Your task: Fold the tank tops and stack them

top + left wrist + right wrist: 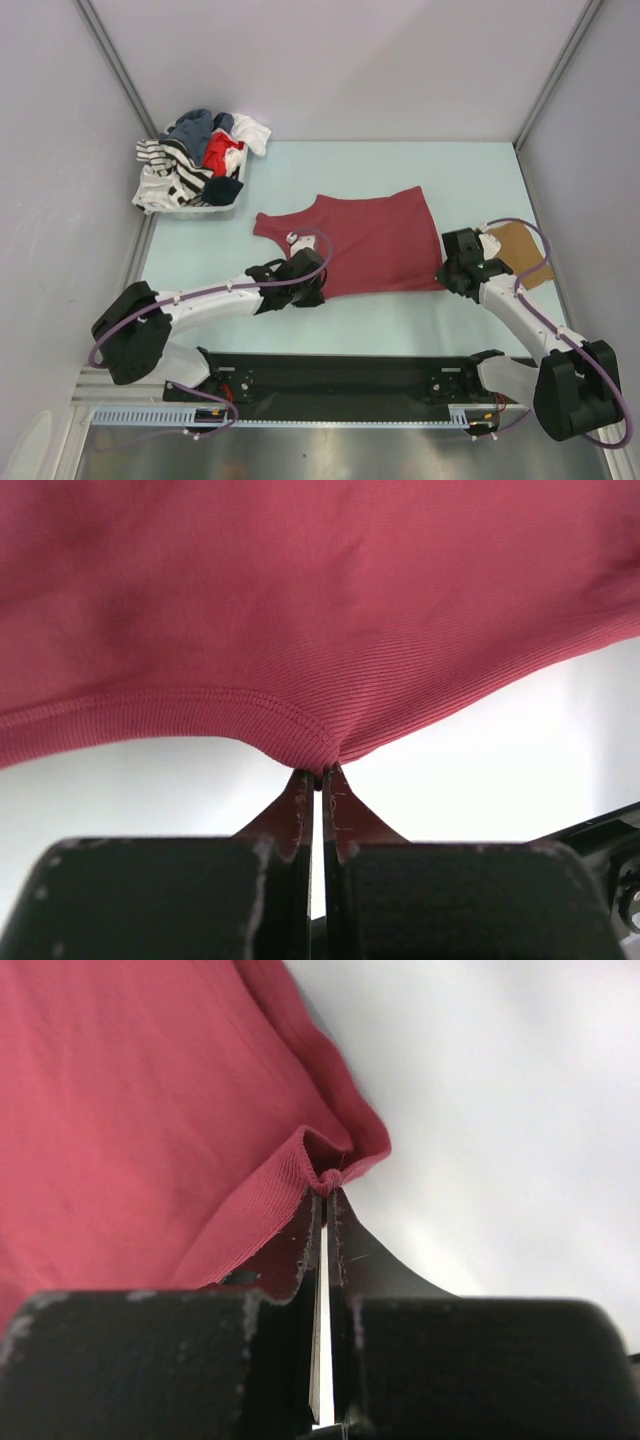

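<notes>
Top external view: where is the garment, and which step is in hand?
— A dark maroon tank top (375,245) lies spread flat on the pale desk (300,180), straps to the left and hem to the right. Both arms reach low to its near edge, the left pincer (318,285) by the strap end and the right pincer (445,272) at the hem corner. A tan-brown piece of cardboard (520,255) lies flat just behind the right arm, and a basket (215,212) of mixed clothes sits at the far left. This looks like the start of the first fold.

Left wrist view: is anything held?
— The left pincer (321,775) is clamped on a stitched edge of the maroon tank top (300,600), fingers pressed together with cloth bunched between them.

Right wrist view?
— The right pincer (327,1200) is likewise pinched tight on a corner of the tank top (130,1110), where the ribbed hem rolls over.

What does the next move call for?
— Probably raising both ends evenly and carrying the near edge across to the far one, keeping the cloth taut.
</notes>
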Controlling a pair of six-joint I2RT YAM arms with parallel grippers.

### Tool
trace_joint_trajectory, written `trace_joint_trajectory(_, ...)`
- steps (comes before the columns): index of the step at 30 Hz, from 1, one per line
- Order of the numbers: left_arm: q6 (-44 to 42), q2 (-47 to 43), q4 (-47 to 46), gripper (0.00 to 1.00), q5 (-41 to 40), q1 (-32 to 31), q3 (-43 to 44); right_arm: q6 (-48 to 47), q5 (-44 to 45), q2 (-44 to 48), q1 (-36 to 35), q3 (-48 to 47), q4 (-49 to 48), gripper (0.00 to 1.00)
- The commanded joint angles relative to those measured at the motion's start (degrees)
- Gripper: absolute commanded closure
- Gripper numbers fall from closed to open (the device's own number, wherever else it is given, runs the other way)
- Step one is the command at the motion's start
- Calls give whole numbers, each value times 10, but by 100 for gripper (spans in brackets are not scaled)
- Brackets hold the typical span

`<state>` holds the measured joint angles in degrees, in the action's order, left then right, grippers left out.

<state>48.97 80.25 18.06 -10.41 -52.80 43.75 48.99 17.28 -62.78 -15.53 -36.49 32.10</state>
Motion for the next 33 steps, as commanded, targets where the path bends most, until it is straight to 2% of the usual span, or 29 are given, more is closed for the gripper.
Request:
trace_joint_trajectory(1, -34, -16, 17, 100, 7, 16, 32, -28, 19, -21, 4, -50, -17, 100)
trace_joint_trajectory(19, -101, 70, 29, 100, 36, 81, 127, -101, -15, -151, 57, -133, -65, 100)
trace_joint_trajectory(33, -121, 127, 14, 100, 54, 119, 160, -118, -33, -261, 68, -210, -81, 100)
